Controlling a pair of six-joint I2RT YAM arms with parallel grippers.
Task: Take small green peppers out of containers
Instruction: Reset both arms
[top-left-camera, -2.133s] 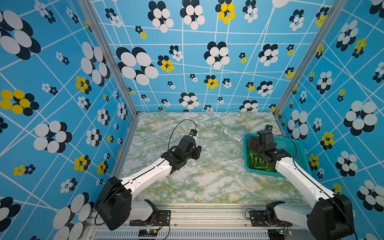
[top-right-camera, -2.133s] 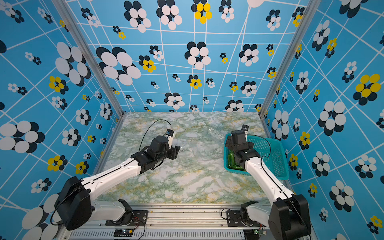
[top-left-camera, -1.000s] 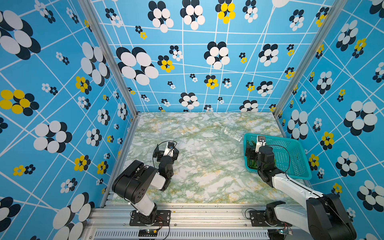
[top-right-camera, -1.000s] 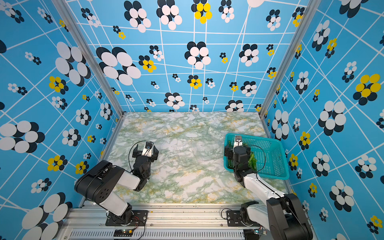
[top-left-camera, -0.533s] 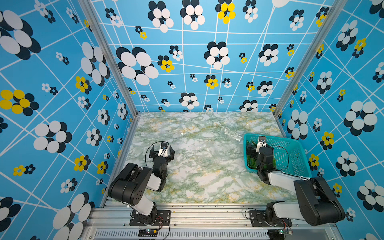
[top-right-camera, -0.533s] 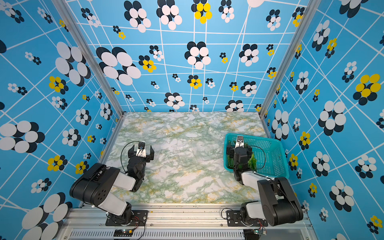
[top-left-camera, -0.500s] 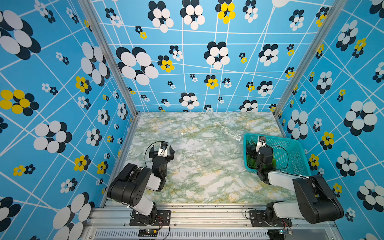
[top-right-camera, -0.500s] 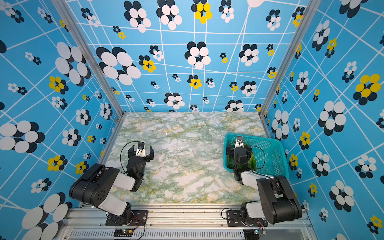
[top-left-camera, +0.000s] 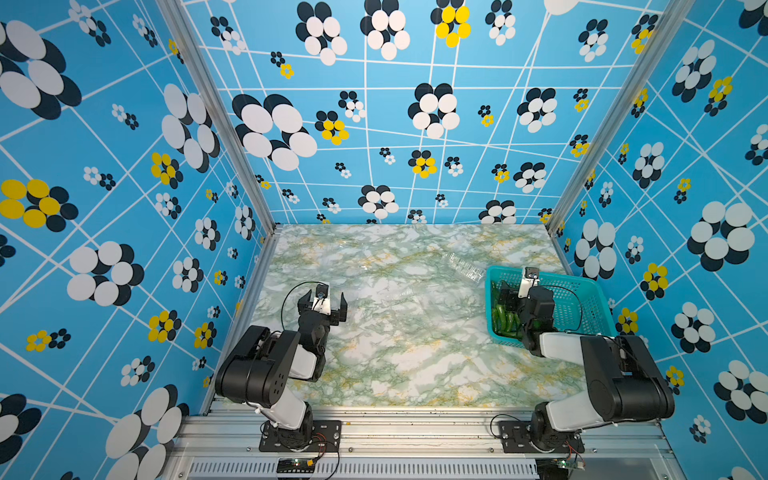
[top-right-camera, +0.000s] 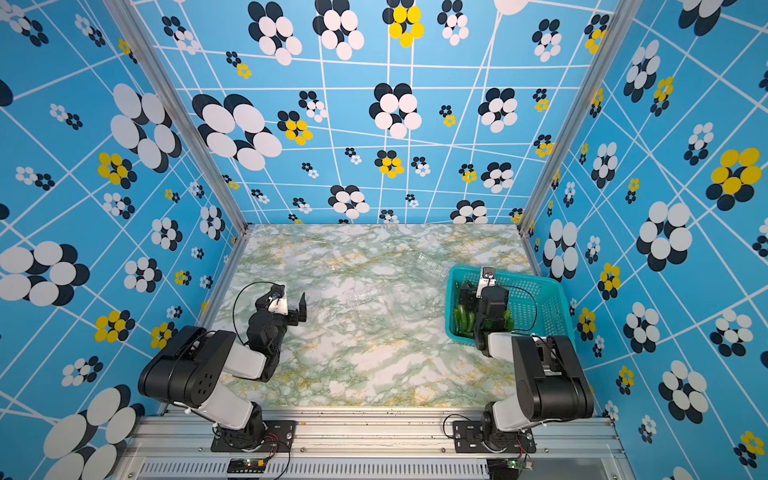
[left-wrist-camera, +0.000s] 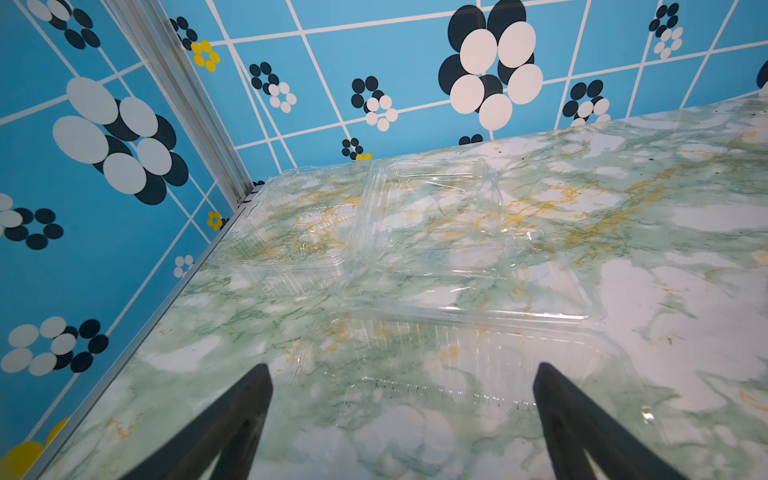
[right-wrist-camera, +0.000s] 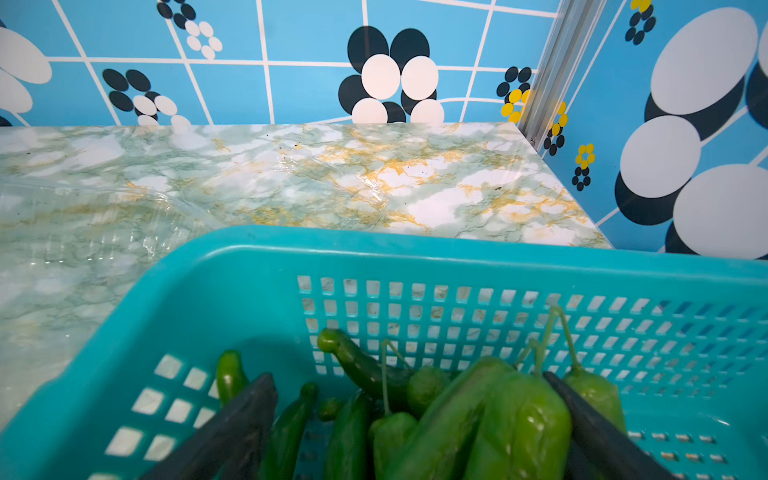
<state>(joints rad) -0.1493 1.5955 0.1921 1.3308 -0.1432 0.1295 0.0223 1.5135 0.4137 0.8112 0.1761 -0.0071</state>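
Note:
Several small green peppers (right-wrist-camera: 457, 411) lie heaped in the near left corner of the teal basket (right-wrist-camera: 374, 245), as both top views (top-left-camera: 505, 320) (top-right-camera: 463, 320) show. My right gripper (right-wrist-camera: 407, 378) hangs low in that corner, open, with peppers lying loose between its fingers. Clear clamshell containers (left-wrist-camera: 469, 232) (left-wrist-camera: 282, 232) lie on the marble table with no peppers in them. My left gripper (left-wrist-camera: 403, 370) is open just over the nearest container (left-wrist-camera: 457, 353). From above the left gripper (top-left-camera: 322, 305) is at the table's left side, about midway front to back.
The basket (top-left-camera: 582, 282) stands against the right wall. One clear container (top-left-camera: 463, 264) lies just beyond the basket's far left corner, and another (top-left-camera: 399, 295) near mid-table. Patterned walls close in the left, back and right sides. Both arms are folded near the front rail.
Over two seconds both arms drew back toward their bases, the left gripper leaving mid-table for the left side. In the last half second almost nothing moved; both grippers stayed open.

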